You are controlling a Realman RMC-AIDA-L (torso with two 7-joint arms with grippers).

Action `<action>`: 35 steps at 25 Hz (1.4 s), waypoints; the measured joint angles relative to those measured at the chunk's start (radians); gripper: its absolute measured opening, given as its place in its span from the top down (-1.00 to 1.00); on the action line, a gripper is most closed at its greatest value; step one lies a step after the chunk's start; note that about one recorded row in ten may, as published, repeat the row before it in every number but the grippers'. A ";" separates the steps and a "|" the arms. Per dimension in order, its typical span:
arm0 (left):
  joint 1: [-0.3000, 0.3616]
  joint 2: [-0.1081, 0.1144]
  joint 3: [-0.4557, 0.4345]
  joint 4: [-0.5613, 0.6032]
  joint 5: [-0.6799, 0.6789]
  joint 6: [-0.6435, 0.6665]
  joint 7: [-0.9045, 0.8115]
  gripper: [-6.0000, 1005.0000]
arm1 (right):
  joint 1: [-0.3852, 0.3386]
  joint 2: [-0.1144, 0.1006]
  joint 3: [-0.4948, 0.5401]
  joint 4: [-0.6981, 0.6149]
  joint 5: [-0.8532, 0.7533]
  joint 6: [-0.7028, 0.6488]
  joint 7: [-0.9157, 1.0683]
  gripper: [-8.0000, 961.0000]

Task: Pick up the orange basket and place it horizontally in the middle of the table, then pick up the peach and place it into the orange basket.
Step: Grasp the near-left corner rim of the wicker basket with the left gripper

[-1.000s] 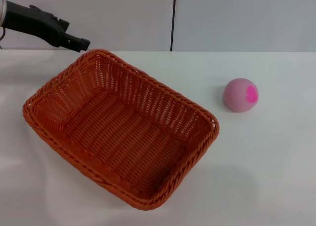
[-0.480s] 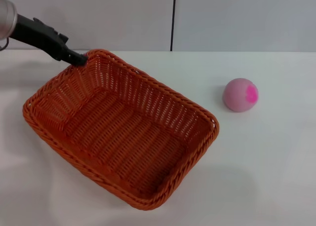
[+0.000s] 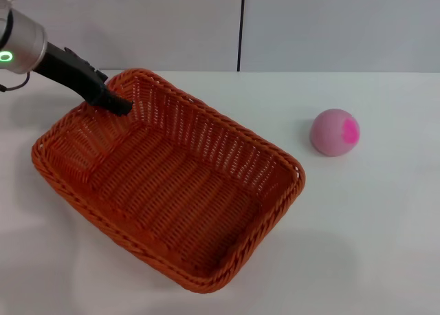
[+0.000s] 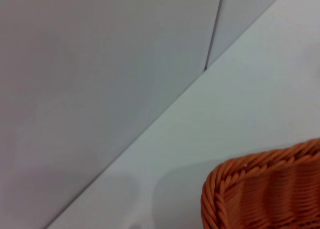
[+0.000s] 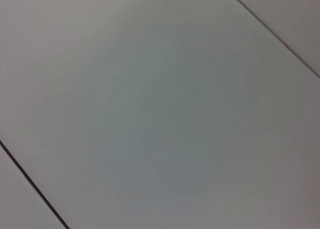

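Orange basket [image 3: 168, 184]: woven wicker, sitting on the white bench [image 3: 371, 225] in its left half, mouth up.
Left jaws [image 3: 118, 106]: dark tips at the basket's far-left corner, dipping just inside the braided rim; open.
Basket axis: long side runs diagonally, from the far-left corner of the bench toward the near middle, not parallel to any bench edge.
Peach [image 3: 334, 132]: pale pink with magenta patch, on the bench right of the basket, well apart from it.
Right jaws: out of sight.
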 joint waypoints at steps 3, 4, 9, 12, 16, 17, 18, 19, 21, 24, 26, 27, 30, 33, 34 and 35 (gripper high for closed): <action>-0.008 -0.005 0.005 -0.027 0.021 -0.013 0.000 -0.62 | 0.006 -0.002 0.000 -0.002 0.000 0.007 0.001 -0.58; -0.009 -0.006 0.009 -0.029 0.026 -0.016 -0.002 -0.62 | 0.008 -0.002 0.000 -0.003 0.000 0.009 0.001 -0.58; -0.010 -0.007 0.024 -0.030 0.030 -0.032 -0.023 -0.61 | 0.014 -0.002 0.000 -0.003 0.000 0.024 0.001 -0.58; -0.002 -0.007 0.070 -0.032 0.033 -0.050 -0.027 -0.61 | 0.015 -0.002 0.000 -0.003 0.000 0.035 0.001 -0.58; -0.003 -0.008 0.095 -0.037 0.034 -0.046 -0.028 -0.24 | 0.013 -0.002 0.001 -0.003 0.000 0.036 0.001 -0.58; -0.004 -0.009 0.098 -0.036 0.033 -0.045 -0.028 -0.14 | 0.013 -0.002 0.001 -0.003 0.000 0.036 0.001 -0.58; -0.005 -0.010 0.097 -0.034 0.031 -0.045 -0.028 -0.05 | 0.013 -0.002 0.002 -0.003 0.000 0.036 0.001 -0.57; -0.006 -0.010 0.092 -0.028 0.027 -0.049 -0.028 0.04 | 0.013 -0.001 0.002 -0.001 0.000 0.036 0.001 -0.57; -0.006 -0.010 0.090 -0.028 0.026 -0.051 -0.028 0.23 | 0.014 0.000 0.002 0.001 0.000 0.036 0.001 -0.57; -0.007 -0.010 0.091 -0.019 0.025 -0.055 -0.029 0.45 | 0.012 0.000 0.002 0.004 0.000 0.036 0.001 -0.58; -0.007 -0.010 0.091 -0.018 0.025 -0.056 -0.032 0.58 | 0.011 0.000 0.002 0.004 0.000 0.036 0.001 -0.58; -0.007 -0.010 0.091 -0.016 0.024 -0.056 -0.040 0.58 | 0.008 0.000 0.002 0.005 0.000 0.036 0.001 -0.58; -0.002 -0.011 0.092 -0.005 0.023 -0.057 -0.048 0.58 | 0.007 0.000 0.002 0.005 0.000 0.036 0.001 -0.58; 0.007 -0.011 0.099 0.012 0.021 -0.066 -0.046 0.58 | 0.007 0.000 0.002 0.005 0.000 0.037 0.001 -0.58; 0.012 -0.012 0.103 0.016 0.014 -0.068 -0.024 0.58 | 0.009 0.000 0.002 0.006 0.000 0.043 0.001 -0.58; 0.012 -0.012 0.103 0.016 0.014 -0.068 -0.024 0.58 | 0.009 0.000 0.002 0.006 0.000 0.043 0.001 -0.58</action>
